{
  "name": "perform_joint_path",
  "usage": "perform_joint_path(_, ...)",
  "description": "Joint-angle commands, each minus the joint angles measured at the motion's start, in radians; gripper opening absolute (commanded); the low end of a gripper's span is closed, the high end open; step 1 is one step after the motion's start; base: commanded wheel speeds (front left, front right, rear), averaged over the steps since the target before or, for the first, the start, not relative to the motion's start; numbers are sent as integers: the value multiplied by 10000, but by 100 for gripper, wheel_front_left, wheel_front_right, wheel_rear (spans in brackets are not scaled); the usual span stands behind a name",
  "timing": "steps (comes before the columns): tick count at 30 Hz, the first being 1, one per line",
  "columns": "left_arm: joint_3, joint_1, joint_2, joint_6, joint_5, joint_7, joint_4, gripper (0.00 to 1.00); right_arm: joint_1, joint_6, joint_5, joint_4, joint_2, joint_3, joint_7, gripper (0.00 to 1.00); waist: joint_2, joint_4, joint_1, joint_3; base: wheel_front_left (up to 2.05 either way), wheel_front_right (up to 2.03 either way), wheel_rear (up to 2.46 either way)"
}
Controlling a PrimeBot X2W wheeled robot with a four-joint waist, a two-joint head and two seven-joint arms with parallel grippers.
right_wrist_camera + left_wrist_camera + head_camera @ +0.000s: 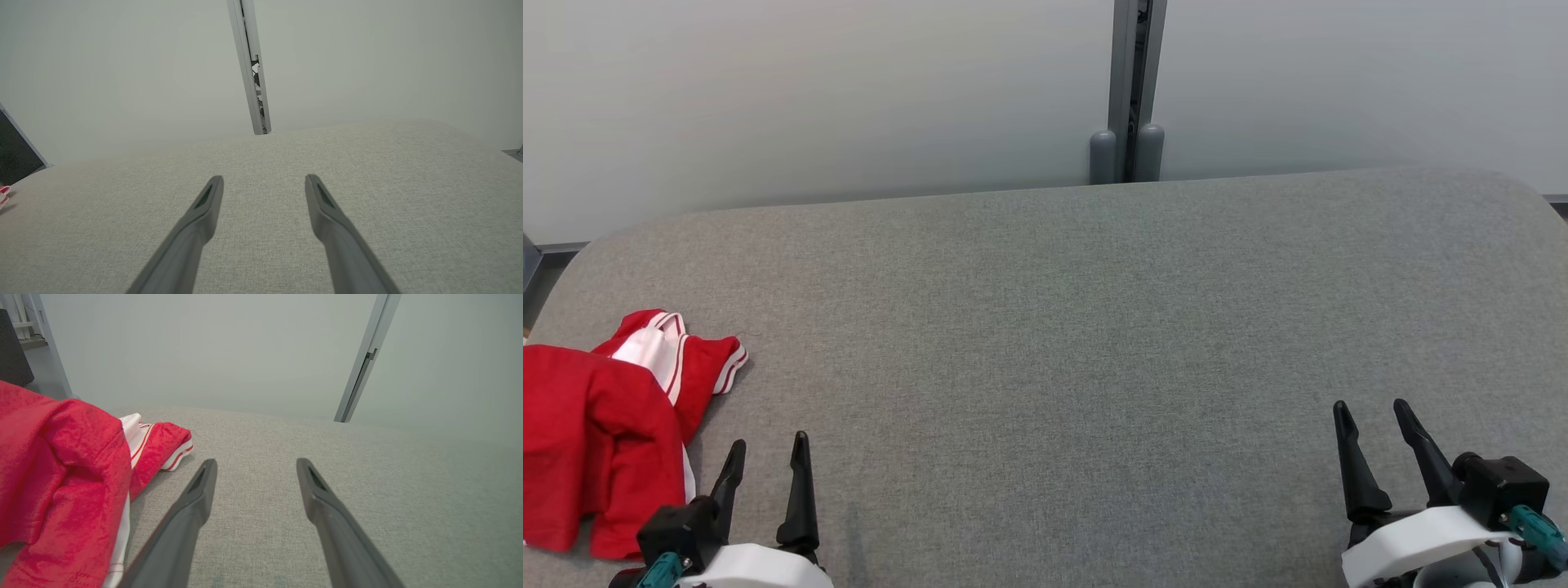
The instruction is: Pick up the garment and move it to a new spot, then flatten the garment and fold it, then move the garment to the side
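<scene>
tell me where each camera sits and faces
Head view: on the head, down at the grey fabric table; left gripper and right gripper show, open.
Left wrist view: on that wrist, along its two fingers toward the wall.
Right wrist view: likewise, along its own fingers toward the wall.
Shared: head and left wrist views show the red garment.

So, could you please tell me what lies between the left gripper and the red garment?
Nothing: only a narrow strip of bare grey surface separates the left gripper from the garment, clearest in the head view.
</scene>
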Motion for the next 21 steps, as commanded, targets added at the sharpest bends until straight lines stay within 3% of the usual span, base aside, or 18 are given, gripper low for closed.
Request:
perform_joint_path(1,34,19,66,47,270,-105,-14,100,-95,18,-231,17,-57,-21,-117,100,-1,-2,0,-6,0,0,0)
perform_joint_path(21,34,183,79,191,1597,-455,32,100,-76,20,-1582,93,10,-90,-484,100,-1,61,0,52,0,0,0)
